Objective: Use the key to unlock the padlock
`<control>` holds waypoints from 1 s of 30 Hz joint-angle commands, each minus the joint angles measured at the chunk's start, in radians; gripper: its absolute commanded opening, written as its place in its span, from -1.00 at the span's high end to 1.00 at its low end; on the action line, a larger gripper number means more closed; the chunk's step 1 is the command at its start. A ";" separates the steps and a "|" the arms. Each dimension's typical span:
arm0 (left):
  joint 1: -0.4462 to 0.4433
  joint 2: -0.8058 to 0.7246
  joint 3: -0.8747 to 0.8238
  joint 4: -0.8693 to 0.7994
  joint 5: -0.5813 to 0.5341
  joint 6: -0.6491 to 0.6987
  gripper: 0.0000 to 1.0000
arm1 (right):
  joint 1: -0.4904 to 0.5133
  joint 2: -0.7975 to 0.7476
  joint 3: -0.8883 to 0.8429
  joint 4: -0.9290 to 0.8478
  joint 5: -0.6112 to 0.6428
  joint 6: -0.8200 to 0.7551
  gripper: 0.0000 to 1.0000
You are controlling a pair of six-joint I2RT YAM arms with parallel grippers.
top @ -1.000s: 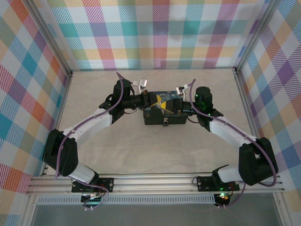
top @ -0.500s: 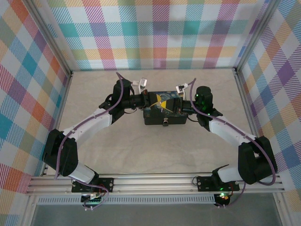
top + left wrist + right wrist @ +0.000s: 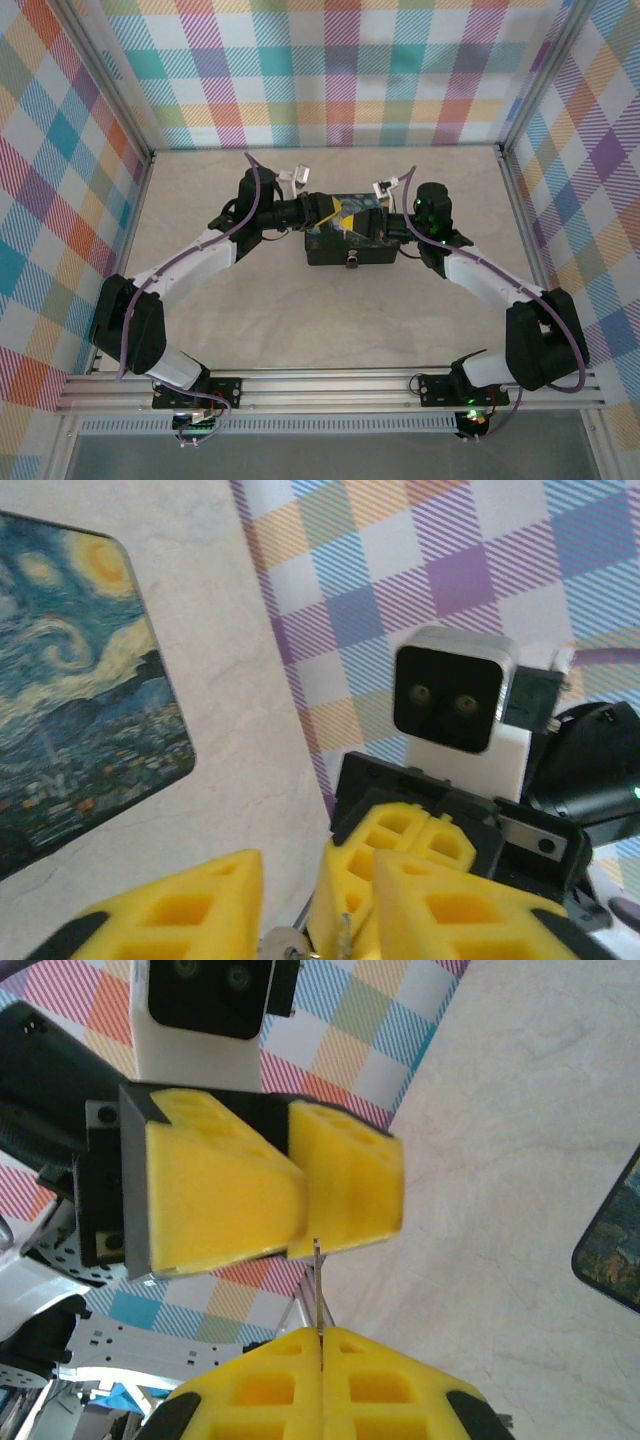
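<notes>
Closed jaws of the right gripper (image 3: 322, 1336) hide most of the key (image 3: 317, 1290).

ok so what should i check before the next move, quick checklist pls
1. Is the right gripper shut on the key: ok, the thin blade stands out of its closed fingertips.
2. Is the left gripper free of the key: cannot tell, its jaws stand apart but the blade tip sits right at them.
3. State of the padlock: cannot tell, it is a small silvery speck on the front of the box, too small to show shackle or keyhole.
4. Is the key lined up with the padlock: not ok, both grippers hover over the box lid.
5. Is the box flat on the table: ok.
</notes>
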 commanded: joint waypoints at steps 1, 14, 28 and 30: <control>0.023 -0.013 0.058 -0.148 0.057 0.133 0.13 | 0.004 -0.007 0.072 -0.169 -0.066 -0.161 0.93; 0.010 -0.013 0.126 -0.293 0.269 0.397 0.08 | 0.004 0.016 0.192 -0.452 -0.143 -0.362 0.91; -0.019 -0.005 0.140 -0.313 0.266 0.423 0.49 | 0.004 0.037 0.206 -0.464 -0.170 -0.366 0.91; -0.022 -0.001 0.140 -0.314 0.267 0.425 0.49 | 0.004 0.036 0.206 -0.466 -0.176 -0.365 0.91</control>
